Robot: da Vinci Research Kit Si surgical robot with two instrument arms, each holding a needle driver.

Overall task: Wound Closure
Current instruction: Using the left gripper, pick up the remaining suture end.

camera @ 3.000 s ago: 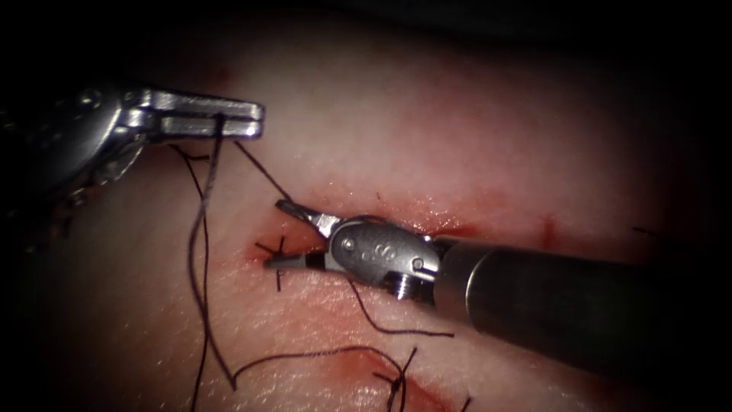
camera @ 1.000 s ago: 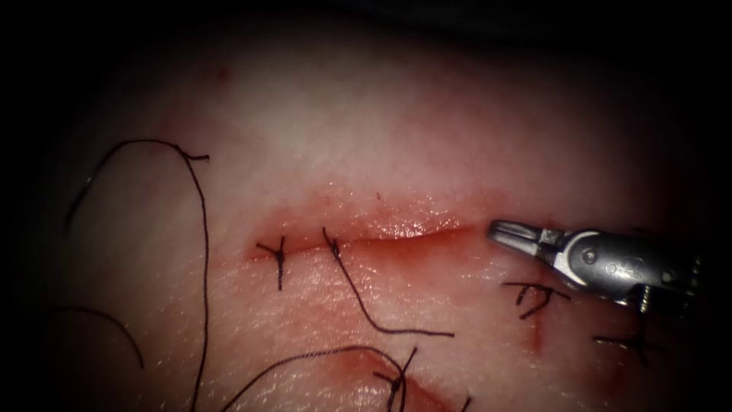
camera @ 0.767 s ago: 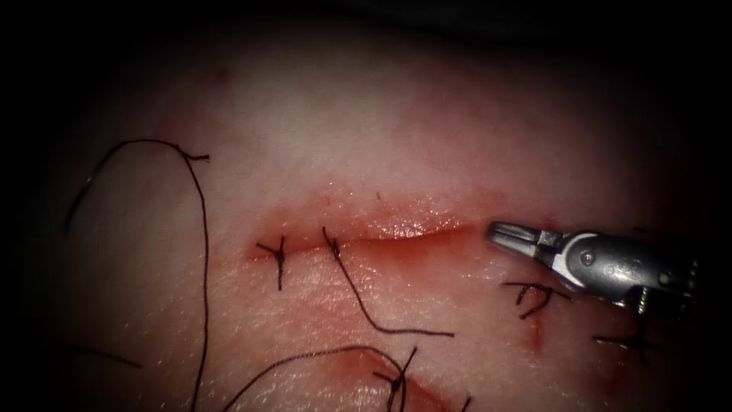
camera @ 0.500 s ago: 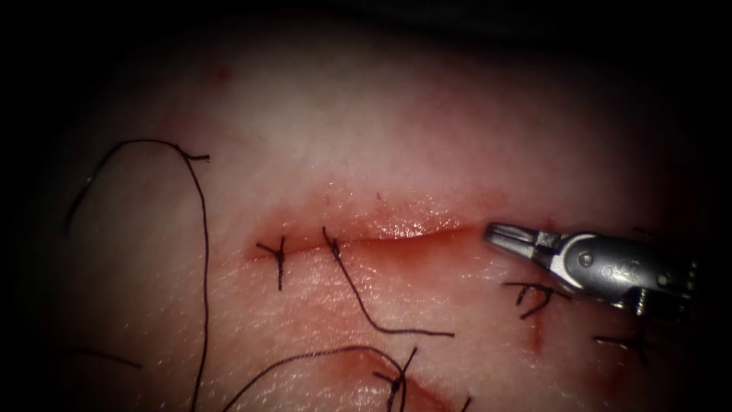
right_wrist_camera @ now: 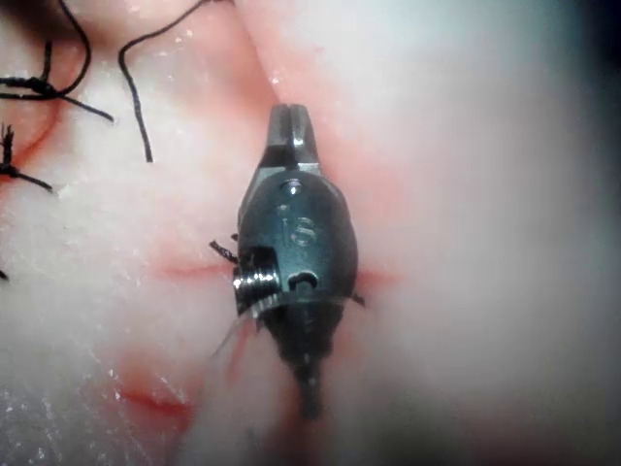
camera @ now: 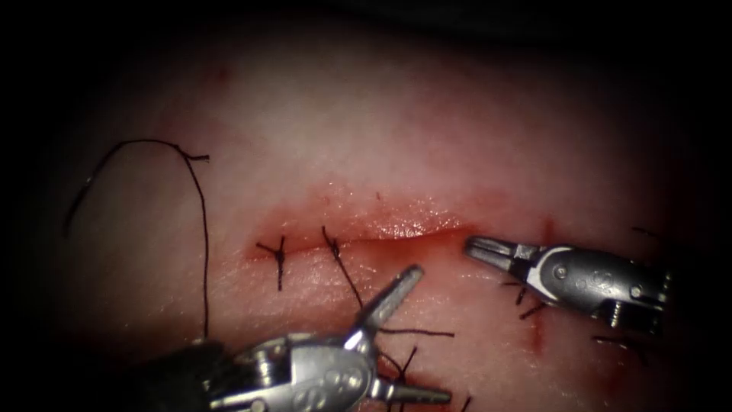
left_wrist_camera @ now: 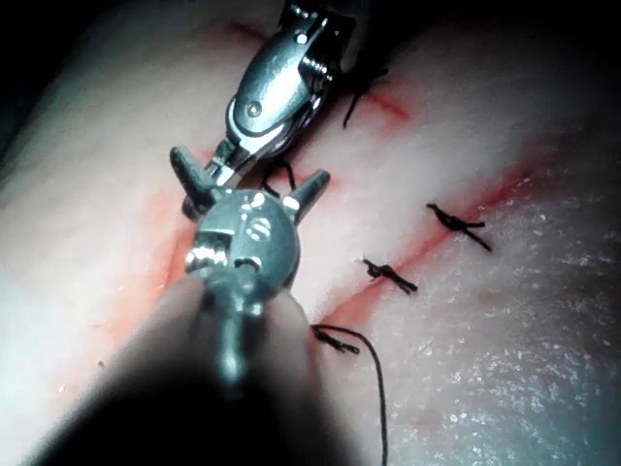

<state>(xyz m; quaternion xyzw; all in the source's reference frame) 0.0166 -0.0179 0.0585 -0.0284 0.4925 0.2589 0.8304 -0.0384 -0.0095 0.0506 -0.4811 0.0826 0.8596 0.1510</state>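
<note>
Tissue [camera: 396, 137]: left tool [camera: 415, 339] has entered, jaws spread, empty.

Light, apparently from the endoscope itself, pools on the middle of the tissue [camera: 381, 130] and fades to black at every edge. Wet glare lines the cut [camera: 396, 229]; the left tool [camera: 427, 334] gleams, its shaft sunk in shadow.

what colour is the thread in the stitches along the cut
Dark, close to black, against the pale pink tissue. The thread and knotted stitches show best in the endoscope view.
</note>
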